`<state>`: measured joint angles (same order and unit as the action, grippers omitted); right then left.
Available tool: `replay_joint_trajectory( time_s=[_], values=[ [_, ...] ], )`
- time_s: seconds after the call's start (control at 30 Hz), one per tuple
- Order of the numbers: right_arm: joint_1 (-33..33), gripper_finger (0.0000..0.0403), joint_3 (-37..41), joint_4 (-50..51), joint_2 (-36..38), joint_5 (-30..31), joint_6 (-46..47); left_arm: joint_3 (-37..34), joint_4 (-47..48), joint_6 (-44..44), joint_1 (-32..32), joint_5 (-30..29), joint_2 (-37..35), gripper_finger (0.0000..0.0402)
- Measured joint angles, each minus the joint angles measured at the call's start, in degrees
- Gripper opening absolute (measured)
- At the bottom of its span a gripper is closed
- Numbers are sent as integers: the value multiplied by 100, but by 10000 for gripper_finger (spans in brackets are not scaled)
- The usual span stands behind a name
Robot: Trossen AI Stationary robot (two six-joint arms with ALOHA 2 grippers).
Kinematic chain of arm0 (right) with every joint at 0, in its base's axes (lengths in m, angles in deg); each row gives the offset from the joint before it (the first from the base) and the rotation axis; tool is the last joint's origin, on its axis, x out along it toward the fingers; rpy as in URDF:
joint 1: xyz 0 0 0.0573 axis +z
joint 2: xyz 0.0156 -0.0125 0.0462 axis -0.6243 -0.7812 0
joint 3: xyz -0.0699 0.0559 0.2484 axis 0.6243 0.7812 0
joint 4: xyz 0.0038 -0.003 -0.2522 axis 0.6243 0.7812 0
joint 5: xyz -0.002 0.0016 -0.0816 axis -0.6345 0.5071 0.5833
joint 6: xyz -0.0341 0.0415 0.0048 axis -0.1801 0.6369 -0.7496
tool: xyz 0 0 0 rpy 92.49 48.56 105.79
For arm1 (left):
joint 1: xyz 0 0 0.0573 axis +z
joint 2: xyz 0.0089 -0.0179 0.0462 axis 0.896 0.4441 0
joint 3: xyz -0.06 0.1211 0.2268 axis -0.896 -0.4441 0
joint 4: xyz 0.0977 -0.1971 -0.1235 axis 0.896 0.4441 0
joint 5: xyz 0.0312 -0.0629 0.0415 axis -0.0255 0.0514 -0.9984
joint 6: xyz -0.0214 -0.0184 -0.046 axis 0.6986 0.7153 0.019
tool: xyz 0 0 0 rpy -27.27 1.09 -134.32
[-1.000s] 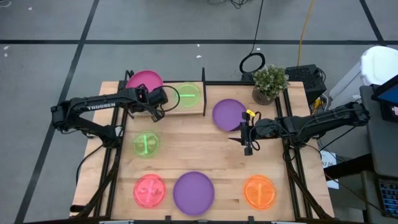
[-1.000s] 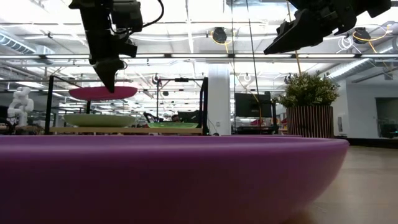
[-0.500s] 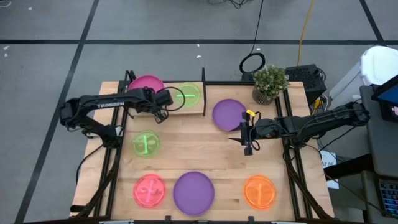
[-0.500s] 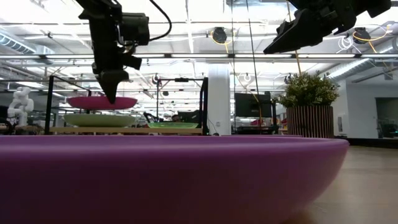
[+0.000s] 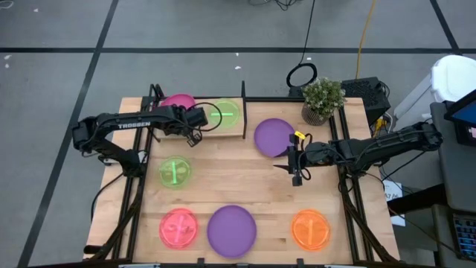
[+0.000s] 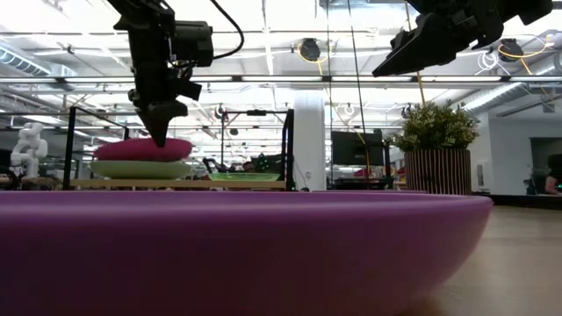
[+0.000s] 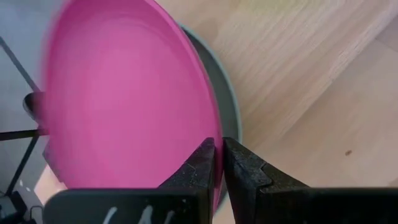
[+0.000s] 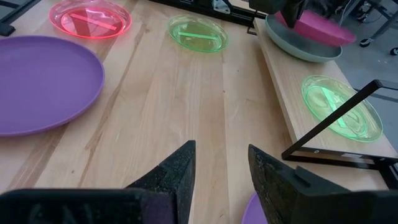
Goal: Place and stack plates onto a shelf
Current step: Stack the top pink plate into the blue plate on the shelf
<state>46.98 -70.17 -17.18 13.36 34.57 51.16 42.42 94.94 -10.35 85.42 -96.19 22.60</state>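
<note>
**Shelf crowded on its left half, table centre open**

The shelf [image 5: 223, 132] is hemmed by black posts [image 5: 243, 110]. The left gripper [image 5: 195, 119] pinches the magenta plate [image 5: 177, 100] over the mint-green plate [image 8: 297, 45], filling that side. A neon green plate [image 5: 224, 114] takes the other half. Bare wood lies between the right gripper [image 5: 297, 168] and the shelf.

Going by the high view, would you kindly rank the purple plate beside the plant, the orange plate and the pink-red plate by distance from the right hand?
1. The large opaque purple plate beside the plant, just next to the right hand, shelf side.
2. The small translucent orange plate, near edge, right corner.
3. The small translucent pink-red plate, near edge, far across on the left.
</note>
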Motion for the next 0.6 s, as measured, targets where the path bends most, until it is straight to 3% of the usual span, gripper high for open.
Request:
replay_joint_trajectory(
  time_s=[0.6],
  values=[
    [2,130,0,0,0,0,-2,0,-140,-14,145,128,0,40]
  ],
)
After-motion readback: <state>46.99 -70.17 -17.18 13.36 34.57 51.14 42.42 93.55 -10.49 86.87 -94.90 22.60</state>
